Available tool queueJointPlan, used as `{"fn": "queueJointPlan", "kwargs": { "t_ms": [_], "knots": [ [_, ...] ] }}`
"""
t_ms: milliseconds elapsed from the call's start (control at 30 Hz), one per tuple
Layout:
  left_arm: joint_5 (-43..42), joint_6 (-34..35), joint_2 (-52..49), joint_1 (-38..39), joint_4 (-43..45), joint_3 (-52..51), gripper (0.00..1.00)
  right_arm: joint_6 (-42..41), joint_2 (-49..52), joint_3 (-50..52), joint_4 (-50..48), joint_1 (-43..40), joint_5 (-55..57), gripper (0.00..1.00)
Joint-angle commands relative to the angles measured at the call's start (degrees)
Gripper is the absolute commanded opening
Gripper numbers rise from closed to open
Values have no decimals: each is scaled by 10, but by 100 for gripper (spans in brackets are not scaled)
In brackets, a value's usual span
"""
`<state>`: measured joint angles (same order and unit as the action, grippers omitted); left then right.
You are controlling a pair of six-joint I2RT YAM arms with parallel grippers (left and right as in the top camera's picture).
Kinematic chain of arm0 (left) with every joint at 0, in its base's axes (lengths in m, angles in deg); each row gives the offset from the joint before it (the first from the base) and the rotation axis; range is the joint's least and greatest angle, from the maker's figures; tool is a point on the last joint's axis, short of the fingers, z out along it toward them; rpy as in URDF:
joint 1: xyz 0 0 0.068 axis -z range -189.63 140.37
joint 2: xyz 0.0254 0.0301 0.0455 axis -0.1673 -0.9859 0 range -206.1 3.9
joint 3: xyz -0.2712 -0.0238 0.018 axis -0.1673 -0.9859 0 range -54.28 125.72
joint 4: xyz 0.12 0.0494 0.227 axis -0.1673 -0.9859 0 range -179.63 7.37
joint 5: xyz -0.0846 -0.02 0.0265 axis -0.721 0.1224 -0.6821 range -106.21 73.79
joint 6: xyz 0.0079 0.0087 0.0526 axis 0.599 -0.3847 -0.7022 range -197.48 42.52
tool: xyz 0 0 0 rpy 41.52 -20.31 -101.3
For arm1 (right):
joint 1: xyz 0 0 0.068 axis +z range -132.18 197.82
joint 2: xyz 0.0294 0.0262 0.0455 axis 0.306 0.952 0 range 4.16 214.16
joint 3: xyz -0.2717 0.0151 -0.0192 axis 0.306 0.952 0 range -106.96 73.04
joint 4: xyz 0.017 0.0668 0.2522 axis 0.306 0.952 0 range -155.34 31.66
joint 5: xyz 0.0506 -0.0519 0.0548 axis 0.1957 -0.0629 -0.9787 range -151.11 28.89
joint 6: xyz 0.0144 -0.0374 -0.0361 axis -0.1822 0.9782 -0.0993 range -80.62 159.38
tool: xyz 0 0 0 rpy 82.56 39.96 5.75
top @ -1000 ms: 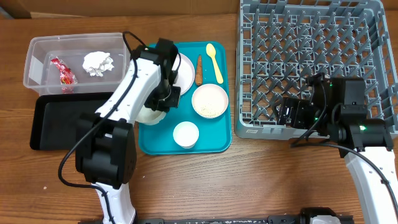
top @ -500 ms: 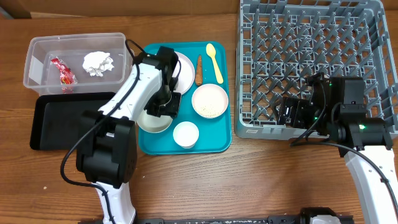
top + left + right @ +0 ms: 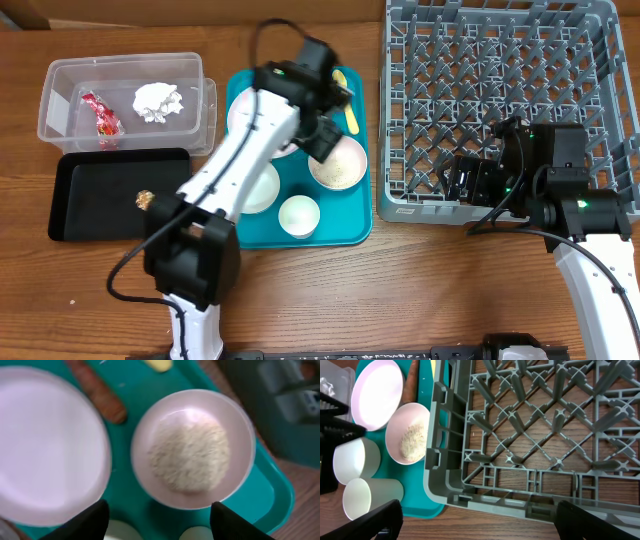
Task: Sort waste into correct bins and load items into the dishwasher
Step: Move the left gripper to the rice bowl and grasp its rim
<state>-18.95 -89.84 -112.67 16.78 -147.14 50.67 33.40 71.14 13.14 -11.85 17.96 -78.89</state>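
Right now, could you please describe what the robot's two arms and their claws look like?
Both arms match: the left arm and right arm have smooth white link shells between chunky black joint housings, with thin black cables looping alongside. A small green light glows on the right arm's wrist housing. The left claw and right claw have plain black fingers.

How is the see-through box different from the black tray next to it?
The clear tub is see-through with tall walls; the black tray is dark and shallow. The clear tub holds a red wrapper and a crumpled white napkin; the black tray holds only a small brown lump. Both are rectangles of similar footprint, lying side by side.
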Motion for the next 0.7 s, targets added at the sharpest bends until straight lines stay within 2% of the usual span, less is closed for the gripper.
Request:
{"fn": "queueJointPlan", "kwargs": {
  "t_ms": [0,100,233,567,667],
  "knots": [
    [-2,-99,-32,36,11,1,64,0,0,-16,-2,1,-3,100],
    [-2,-116,-55,54,16,1,64,0,0,-16,-2,1,-3,100],
    [8,-130,-90,71,17,1,57,1,0,-16,-2,1,-3,100],
    [8,-130,-115,89,26,1,55,1,0,-16,-2,1,-3,100],
    [9,-129,-115,89,25,2,48,1,0,-16,-2,1,-3,100]
  ]
}}
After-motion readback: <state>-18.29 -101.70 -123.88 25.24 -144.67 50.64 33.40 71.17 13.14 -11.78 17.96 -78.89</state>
